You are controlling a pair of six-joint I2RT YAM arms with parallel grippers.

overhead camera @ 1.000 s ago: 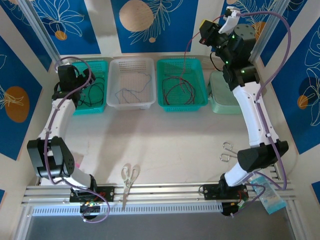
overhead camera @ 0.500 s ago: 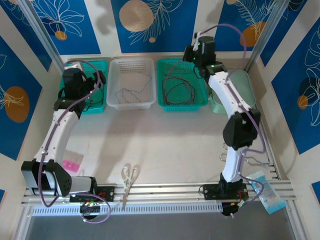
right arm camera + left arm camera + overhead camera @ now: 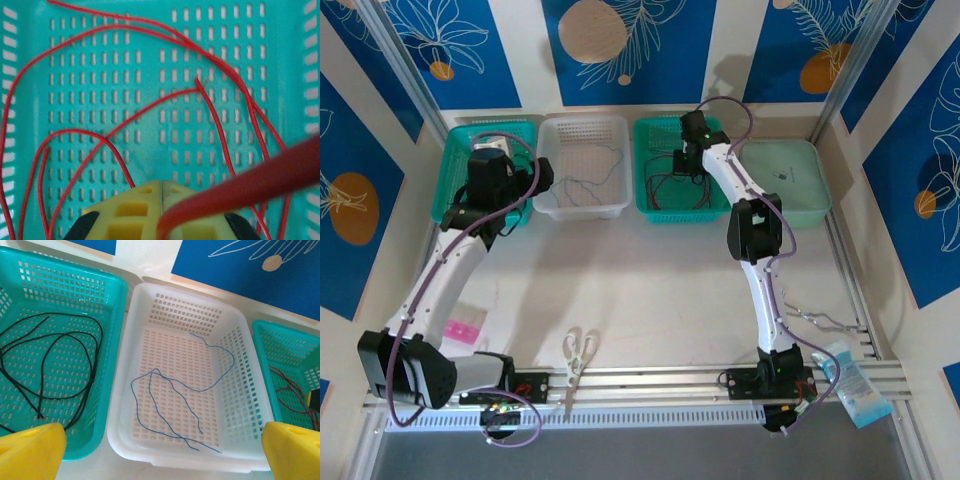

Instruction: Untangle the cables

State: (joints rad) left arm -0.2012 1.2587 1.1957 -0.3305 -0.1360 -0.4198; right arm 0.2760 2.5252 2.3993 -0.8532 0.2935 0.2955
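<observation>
Pale tabletop [image 3: 620,290], sorting stock: black cables [image 3: 101,340] in left teal basket [image 3: 112,365], blue cable [image 3: 233,358] in white basket [image 3: 235,405], red cables [image 3: 260,172] in right teal basket [image 3: 150,75], where right gripper [image 3: 161,200] pinches one for deposit; left gripper [image 3: 161,450] spread wide, unladen.

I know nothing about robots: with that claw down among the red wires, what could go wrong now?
1. The red cable pinched in the right gripper curls back over its fingers, so it might snag there when let go.
2. Loose red loops lie right beneath in the teal basket; dropping the cable onto them could knot them together.
</observation>
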